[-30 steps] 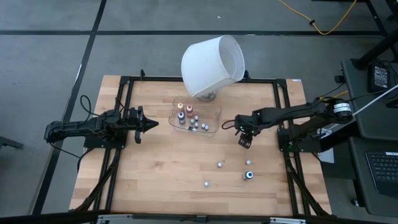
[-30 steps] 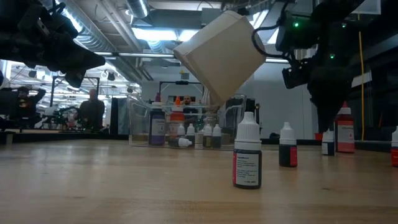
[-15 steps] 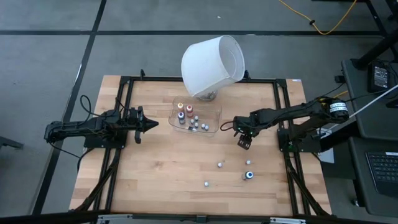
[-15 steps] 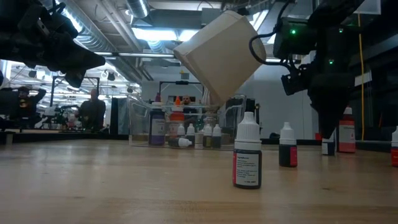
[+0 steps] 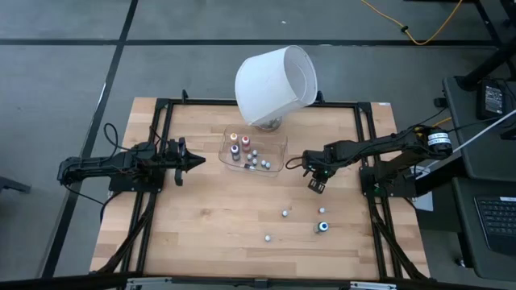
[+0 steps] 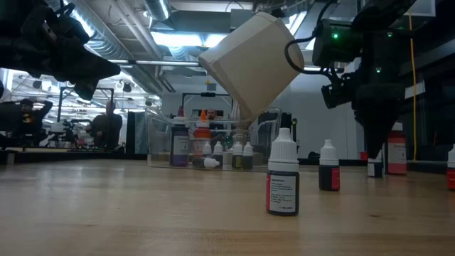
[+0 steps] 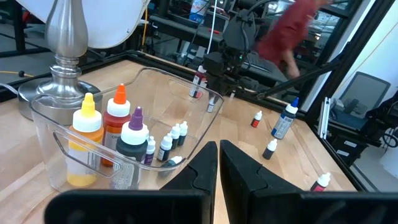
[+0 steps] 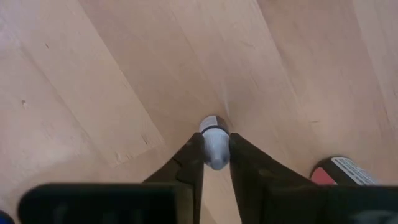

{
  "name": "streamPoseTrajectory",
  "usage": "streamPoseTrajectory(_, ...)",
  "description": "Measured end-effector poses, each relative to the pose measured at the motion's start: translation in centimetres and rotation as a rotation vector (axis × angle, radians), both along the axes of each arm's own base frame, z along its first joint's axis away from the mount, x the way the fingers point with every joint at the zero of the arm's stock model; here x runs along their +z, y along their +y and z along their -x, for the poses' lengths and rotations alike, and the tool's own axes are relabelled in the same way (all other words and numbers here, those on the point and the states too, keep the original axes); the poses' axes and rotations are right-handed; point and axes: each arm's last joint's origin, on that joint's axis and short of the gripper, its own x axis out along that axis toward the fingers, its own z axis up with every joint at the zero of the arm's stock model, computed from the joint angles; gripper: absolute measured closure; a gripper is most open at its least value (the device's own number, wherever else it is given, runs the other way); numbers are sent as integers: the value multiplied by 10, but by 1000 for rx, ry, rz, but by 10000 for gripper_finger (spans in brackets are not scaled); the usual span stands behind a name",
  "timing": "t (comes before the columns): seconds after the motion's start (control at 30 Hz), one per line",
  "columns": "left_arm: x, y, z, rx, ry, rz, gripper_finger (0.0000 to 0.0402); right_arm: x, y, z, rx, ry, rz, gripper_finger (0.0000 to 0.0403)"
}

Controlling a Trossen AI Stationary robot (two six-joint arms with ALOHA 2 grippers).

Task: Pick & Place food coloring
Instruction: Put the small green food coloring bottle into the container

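My right gripper [image 5: 316, 186] points down at the table's right side, shut on a tiny white-capped food coloring bottle [image 8: 214, 148] that stands on the wood. A larger red-labelled bottle [image 8: 341, 172] stands just beside it. Several more food coloring bottles stand in the clear plastic tray [image 5: 278, 160] at the table's middle. Loose ones stand nearer the front edge: [image 5: 285, 213], [image 5: 322, 210], [image 5: 268, 238] and a blue-capped one [image 5: 322, 226]. My left gripper [image 5: 201, 160] waits shut and level at the left, pointing toward the tray. My right gripper pinches the tiny bottle's white cap [image 8: 216, 138] between its two fingers, coming from above and pointing down. The bottle stands upright, and in the low view its foot [image 6: 375, 173] is on the table.
A big white lampshade [image 5: 274, 76] on a metal base [image 7: 65, 68] leans over the table's far edge, just behind the tray. Bare wood lies between the tray and the loose bottles. People and workbenches show in the room beyond.
My right gripper's fingers have shut on the tiny bottle's cap, staying over the same spot. The bottle stands where it stood.
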Motion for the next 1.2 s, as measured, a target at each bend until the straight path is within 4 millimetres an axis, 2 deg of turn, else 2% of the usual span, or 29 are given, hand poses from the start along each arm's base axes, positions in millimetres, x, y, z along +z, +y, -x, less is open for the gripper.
streamPoseTrajectory(0.13,0,0,0,0,0,0,386,0,0,0,0,-1,-5,348)
streamPoseTrajectory(0.37,0,0,0,0,0,0,386,16,0,-11,3,-53,-7,327)
streamPoseTrajectory(0.63,0,0,0,0,0,0,387,59,-1,-36,46,-189,8,345)
streamPoseTrajectory(0.8,0,0,0,0,0,0,386,96,-1,-46,107,-254,29,333)
streamPoseTrajectory(0.97,0,0,0,0,0,0,386,132,-2,-55,168,-356,60,345)
streamPoseTrajectory(1.07,0,0,0,0,0,0,386,144,-4,-65,204,-385,80,346)
streamPoseTrajectory(1.2,0,0,0,0,0,0,386,147,-12,-88,258,-372,108,338)
